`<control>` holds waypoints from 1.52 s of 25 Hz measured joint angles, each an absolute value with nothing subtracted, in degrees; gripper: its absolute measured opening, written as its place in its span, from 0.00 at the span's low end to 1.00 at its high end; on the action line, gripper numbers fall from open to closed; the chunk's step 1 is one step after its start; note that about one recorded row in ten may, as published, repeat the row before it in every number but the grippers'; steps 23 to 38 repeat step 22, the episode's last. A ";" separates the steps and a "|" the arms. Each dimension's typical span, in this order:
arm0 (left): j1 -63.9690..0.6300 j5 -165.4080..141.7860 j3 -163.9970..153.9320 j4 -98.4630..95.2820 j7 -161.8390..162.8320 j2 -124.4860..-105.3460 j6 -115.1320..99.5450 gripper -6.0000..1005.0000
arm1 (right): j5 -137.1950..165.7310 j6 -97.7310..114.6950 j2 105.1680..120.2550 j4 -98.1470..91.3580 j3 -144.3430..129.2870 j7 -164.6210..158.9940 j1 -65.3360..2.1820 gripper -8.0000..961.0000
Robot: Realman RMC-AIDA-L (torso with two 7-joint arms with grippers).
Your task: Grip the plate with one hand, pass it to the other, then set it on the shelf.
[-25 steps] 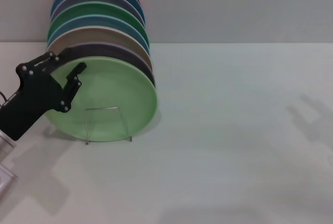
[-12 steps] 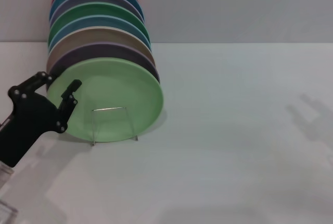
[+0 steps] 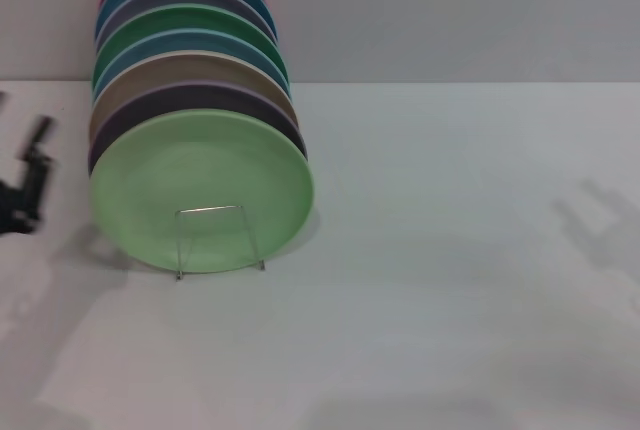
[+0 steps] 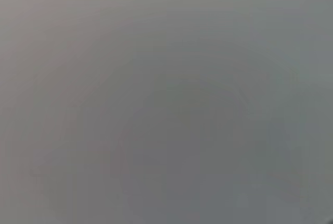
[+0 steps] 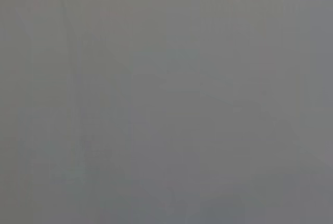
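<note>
A: Where is the plate (image 3: 200, 190) found?

B: Upright at the front of the stack of plates (image 3: 185, 40), leaned in the rack (image 3: 218, 240) on the worktop (image 3: 450, 250), face turned forward.

A: And the hands?

B: Only the left hand (image 3: 25, 190) is seen, at the frame's edge, well apart from the plate's left rim, nothing held. Its fingers are partly apart. The right hand is not shown.

A: Anything hidden?

B: Both wrist views are blank grey; the rack's rear is covered.

Plate (image 3: 200, 185) upright in shelf (image 3: 218, 240), other plates (image 3: 185, 40) stacked behind, left hand (image 3: 28, 185) well left
</note>
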State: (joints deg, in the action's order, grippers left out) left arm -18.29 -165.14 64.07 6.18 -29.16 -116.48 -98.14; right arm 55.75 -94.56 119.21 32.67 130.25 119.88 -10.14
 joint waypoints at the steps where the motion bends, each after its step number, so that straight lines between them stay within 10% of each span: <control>1: -17.75 -165.14 66.34 6.21 -27.78 -116.74 -99.01 0.39 | 55.21 -94.58 119.35 31.78 130.49 122.67 -10.01 0.61; 14: -14.64 -165.05 93.11 5.56 2.65 -118.93 -93.12 0.45 | 45.81 -94.58 119.87 19.88 129.98 142.22 -13.29 0.61; 20: -14.41 -165.04 93.54 5.08 5.38 -119.07 -90.74 0.73 | 45.64 -94.52 119.89 18.85 130.11 144.18 -14.29 0.61; 38: -14.46 -165.00 93.79 5.04 6.12 -119.07 -89.30 0.73 | 45.62 -94.50 119.89 18.51 130.32 144.28 -14.54 0.61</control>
